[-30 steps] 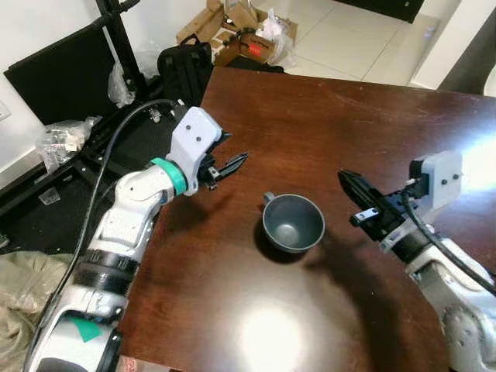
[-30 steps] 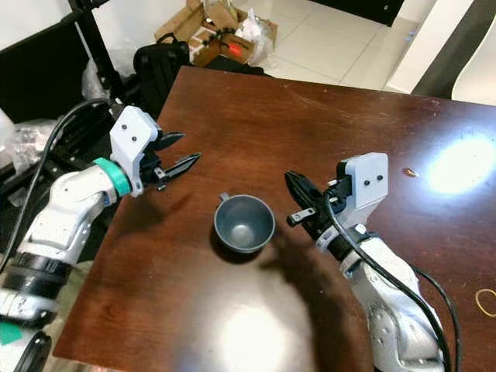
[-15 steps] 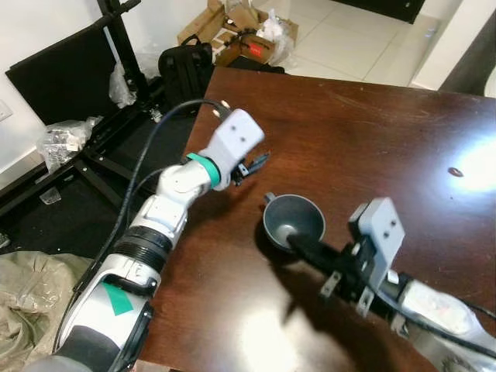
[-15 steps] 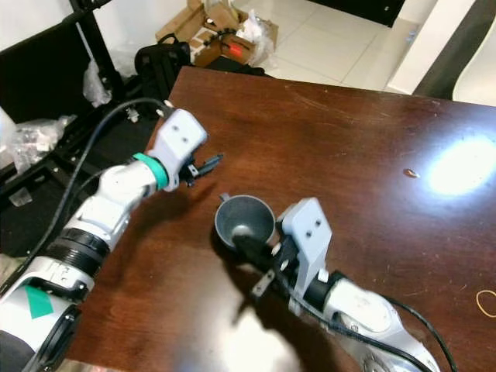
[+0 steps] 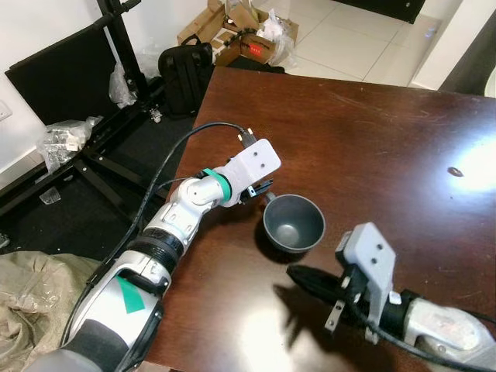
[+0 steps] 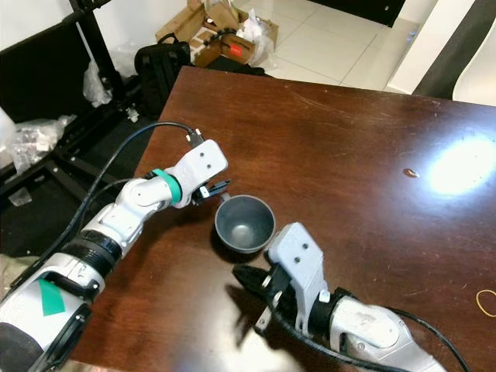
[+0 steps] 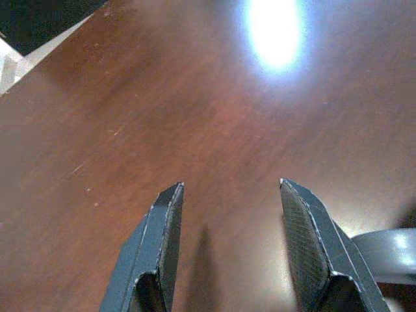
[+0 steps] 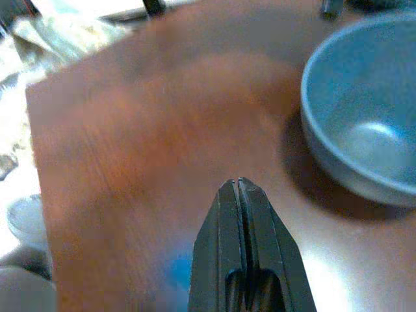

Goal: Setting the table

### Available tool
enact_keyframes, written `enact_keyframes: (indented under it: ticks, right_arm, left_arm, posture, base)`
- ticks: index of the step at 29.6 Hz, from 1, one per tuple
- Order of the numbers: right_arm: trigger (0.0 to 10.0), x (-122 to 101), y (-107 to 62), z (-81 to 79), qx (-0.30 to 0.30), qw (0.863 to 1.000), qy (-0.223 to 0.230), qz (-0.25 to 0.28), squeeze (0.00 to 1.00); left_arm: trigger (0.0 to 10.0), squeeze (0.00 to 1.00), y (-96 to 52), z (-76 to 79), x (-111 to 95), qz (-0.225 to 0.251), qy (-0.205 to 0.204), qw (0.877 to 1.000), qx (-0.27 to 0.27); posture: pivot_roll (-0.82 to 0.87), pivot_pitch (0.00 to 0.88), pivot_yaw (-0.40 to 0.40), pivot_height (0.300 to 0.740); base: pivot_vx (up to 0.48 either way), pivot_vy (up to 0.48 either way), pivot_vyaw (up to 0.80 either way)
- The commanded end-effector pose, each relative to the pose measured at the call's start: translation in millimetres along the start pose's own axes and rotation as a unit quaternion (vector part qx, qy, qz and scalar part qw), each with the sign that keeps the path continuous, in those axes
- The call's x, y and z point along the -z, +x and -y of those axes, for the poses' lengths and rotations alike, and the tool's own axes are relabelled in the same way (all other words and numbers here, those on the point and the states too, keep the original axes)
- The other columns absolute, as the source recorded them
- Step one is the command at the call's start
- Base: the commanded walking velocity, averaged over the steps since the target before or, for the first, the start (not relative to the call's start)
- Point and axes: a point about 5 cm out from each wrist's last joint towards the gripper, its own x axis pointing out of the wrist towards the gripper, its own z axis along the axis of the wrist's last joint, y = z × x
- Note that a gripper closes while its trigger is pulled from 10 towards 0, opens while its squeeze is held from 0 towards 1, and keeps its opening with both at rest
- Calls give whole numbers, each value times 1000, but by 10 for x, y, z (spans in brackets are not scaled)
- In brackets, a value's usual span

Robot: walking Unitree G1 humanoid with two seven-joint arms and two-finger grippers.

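We see the grey cup [image 5: 293,223] on the brown table [image 5: 372,124]. Our left gripper [image 5: 260,191], fingers parted and empty, reaches beside its handle; our right gripper [image 8: 239,195], fingers pressed together, lies low just short of it.

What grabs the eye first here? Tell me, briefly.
The grey cup standing alone on the dark wooden table. The left gripper sits open right by its handle, and the right gripper lies shut on the near side of the cup, not touching it. Beyond the table's far left corner, boxes clutter the floor.
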Motion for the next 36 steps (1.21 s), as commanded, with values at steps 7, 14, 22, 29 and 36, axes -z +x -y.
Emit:
enact_keyframes:
  ticks: [7,14,22,29,36]
  right_arm:
    - [10000,239,42,173,67,996,4,-56,0]
    - [10000,271,65,526,185,981,-16,-50,0]
    - [10000,246,-14,670,231,972,-21,-39,0]
    - [10000,178,-72,859,287,958,-23,-13,0]
    - [10000,151,-65,947,309,951,-25,-1,0]
  left_arm:
    - [10000,0,-27,5,5,17,-11,999,35]
    - [10000,0,-93,-22,19,31,-7,998,62]
    - [10000,0,-166,-14,68,34,-10,995,91]
    - [10000,0,-291,-24,119,40,-7,992,120]
    - [10000,0,-431,-60,123,49,-2,987,156]
  posture:
    - [-106,40,74,740]
    - [-99,41,73,740]
    - [-102,43,75,740]
    - [-96,42,75,740]
    - [-89,37,74,740]
  base:
    - [0,0,0]
    - [0,0,0]
    - [0,0,0]
    - [0,0,0]
    - [0,0,0]
